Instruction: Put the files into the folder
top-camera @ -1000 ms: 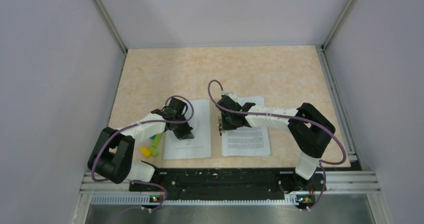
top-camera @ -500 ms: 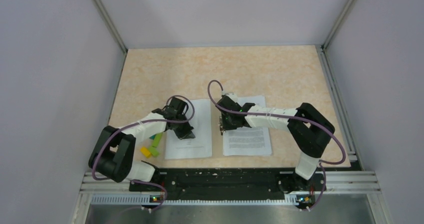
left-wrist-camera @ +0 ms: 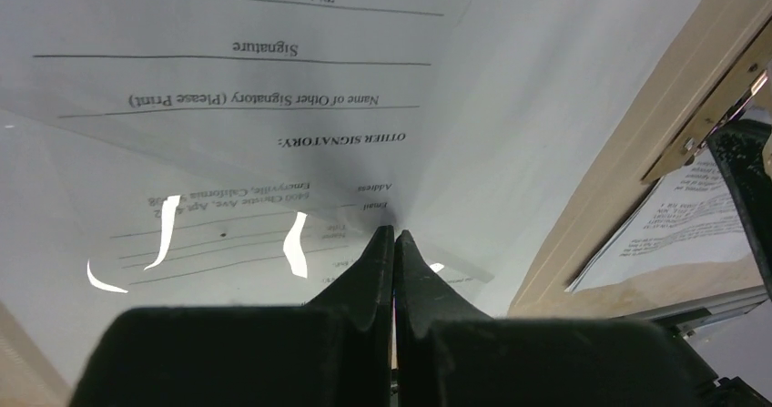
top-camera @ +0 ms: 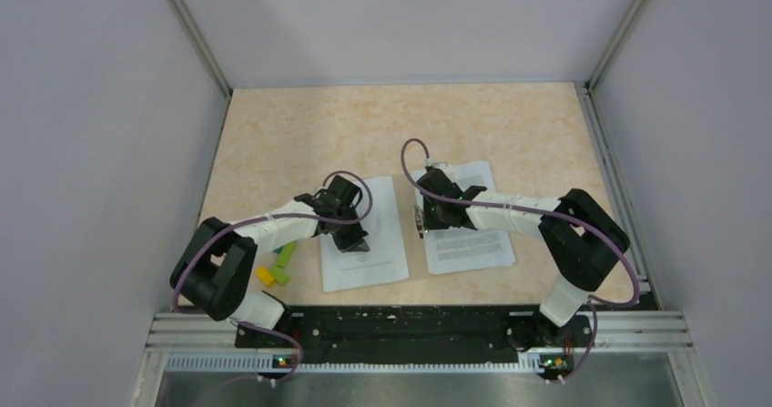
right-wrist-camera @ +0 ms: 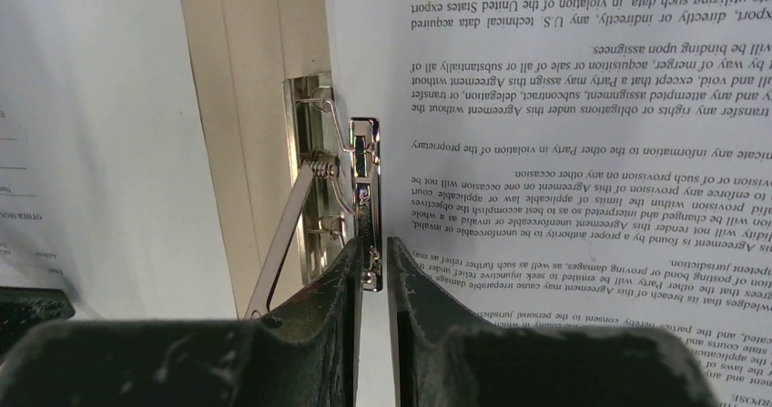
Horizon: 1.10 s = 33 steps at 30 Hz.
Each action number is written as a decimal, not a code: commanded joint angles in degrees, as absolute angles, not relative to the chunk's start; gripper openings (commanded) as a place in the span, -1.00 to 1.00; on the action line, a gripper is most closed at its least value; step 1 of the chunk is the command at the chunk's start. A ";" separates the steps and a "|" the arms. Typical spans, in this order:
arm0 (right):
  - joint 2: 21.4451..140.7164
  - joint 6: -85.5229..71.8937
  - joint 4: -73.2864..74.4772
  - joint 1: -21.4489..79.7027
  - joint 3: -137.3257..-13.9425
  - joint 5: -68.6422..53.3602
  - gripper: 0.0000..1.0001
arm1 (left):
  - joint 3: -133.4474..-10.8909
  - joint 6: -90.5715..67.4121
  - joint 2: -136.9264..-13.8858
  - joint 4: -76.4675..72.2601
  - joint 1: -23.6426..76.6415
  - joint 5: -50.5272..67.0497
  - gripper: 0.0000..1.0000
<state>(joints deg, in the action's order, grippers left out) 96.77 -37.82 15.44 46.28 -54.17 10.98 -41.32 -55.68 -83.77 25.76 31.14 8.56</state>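
**Top external view: both claws closed, one on paper, one on the clip**

Nearest the camera, the two arm bases sat on a black rail [top-camera: 401, 323]. Just beyond it on the left, small green and yellow blocks [top-camera: 276, 267] lay on the speckled beige tabletop [top-camera: 382, 120]. They sat beneath the left arm and just beside the files [top-camera: 382, 254].

The files lay at mid-table as two white spreads side by side, each slightly skewed: a left sheet [top-camera: 387, 243] and a right sheet [top-camera: 473, 248]. The folder [right-wrist-camera: 255, 79] lay under them, and only a tan strip of it showed between the sheets in the wrist views.

The left gripper [left-wrist-camera: 393, 239] was down on the left sheet. Its fingers were pressed tip to tip on the face of the sheet. The print there read upside down: "OTHER SIGNATORY:", "Name of Other Signatory (Please Print)", "Signature" and "Title (if applicable)". Lower down were "Address" and "6400 Christie Ave, Emeryville, California".

The right gripper [right-wrist-camera: 373, 252] was clamped, with a narrow gap, on the lever bar of the metal clip [right-wrist-camera: 364, 179]. The clip sat at the folder's spine, along the left edge of the right sheet. Inverted text beside it included "violation of the United States export" and "unenforceable or invalid".

Beyond the sheets, the tabletop ran back to pale grey walls [top-camera: 410, 25].
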 commanded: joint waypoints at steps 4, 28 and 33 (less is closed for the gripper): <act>95.00 -31.80 16.83 41.04 -50.01 12.22 -0.70 | -47.51 -56.88 -83.58 27.97 32.73 5.24 -1.00; 90.49 -31.64 19.83 39.75 -56.88 6.11 -0.60 | -46.96 -49.62 -79.54 34.85 29.16 -4.36 -1.00; 88.34 -31.99 22.74 39.73 -58.17 7.44 -0.55 | -45.47 -48.19 -78.52 34.35 27.92 -2.94 -1.00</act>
<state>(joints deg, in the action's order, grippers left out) 92.47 -31.35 20.16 40.23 -54.89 6.15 -47.03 -50.30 -80.71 34.30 28.88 -2.68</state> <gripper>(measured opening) 0.218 0.009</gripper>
